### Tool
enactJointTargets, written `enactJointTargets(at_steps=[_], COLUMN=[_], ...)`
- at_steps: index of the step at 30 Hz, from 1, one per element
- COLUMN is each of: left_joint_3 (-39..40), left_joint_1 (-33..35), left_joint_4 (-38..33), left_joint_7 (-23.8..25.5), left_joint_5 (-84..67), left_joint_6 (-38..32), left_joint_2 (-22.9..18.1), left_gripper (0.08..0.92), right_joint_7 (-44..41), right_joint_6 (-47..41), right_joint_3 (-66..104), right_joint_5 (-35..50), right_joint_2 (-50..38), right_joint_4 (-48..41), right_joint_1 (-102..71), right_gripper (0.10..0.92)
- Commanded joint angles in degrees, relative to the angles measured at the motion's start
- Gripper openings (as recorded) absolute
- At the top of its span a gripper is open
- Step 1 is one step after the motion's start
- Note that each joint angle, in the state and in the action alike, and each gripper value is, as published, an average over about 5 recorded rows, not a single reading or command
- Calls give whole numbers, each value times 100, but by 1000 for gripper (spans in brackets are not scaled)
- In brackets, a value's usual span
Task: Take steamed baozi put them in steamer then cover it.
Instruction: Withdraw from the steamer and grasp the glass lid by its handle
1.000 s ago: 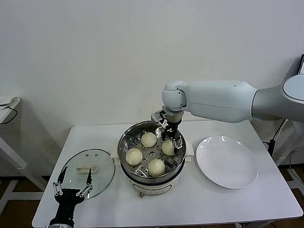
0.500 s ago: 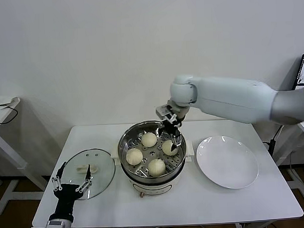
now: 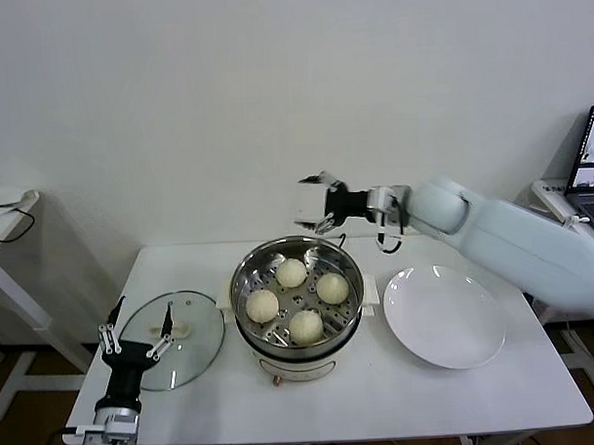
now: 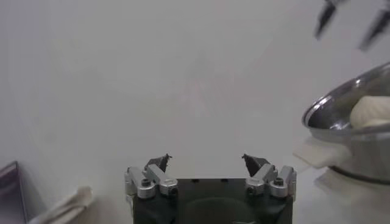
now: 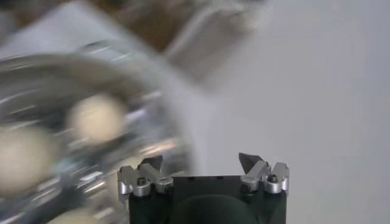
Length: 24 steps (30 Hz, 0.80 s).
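Four steamed baozi sit inside the steamer. The cover lies at its nine o'clock. The right gripper hangs released, empty, at twelve o'clock. The left gripper, released, is over the cover.

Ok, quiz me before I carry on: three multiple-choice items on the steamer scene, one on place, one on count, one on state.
1. Where does the cover lie?
A. on the steamer
B. on the table, on the steamer's left
C. on the plate

2. How many baozi sit in the steamer?
A. two
B. three
C. four

3. How is the right gripper?
A. open, holding nothing
B. shut on a bun
C. shut on the cover

Answers: 1 B, the glass cover lies flat on the table by the left gripper. 2 C, four buns rest on the perforated tray. 3 A, its jaws stand apart, empty, above the steamer's far rim.
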Motion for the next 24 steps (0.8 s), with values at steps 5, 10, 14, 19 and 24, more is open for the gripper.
enactJointTargets(at_steps=[5,10,14,19,24], left_joint_3=[-193,-237,-208,-177,-205], left_joint_1=[-303,-224,-281,-482,-678], left_joint_4=[1299,1621,1862,2208,2490], left_joint_7=[-115,-315,-634,-884,-959], left_joint_5=[3943,4973,5672,6154,6400], left_joint_6=[-513,-709,-788,-780,-688], left_joint_2=[188,215,138,63,44], left_gripper=[823,823,823,823,823], right_joint_7=[2950,2629,2454,2384,2335], right_joint_6=[792,833,982,1065,1112], right_joint_3=[6268,7129,7335,7436,7433], right_joint_5=[72,-6,-46,-168,-371], right_joint_2=[416,1194,1630,1982,2159], right_joint_4=[514,620,653,772,875], right_joint_1=[-6080,-7025,-7360,-7575,-7744], right_gripper=[823,823,823,823,823])
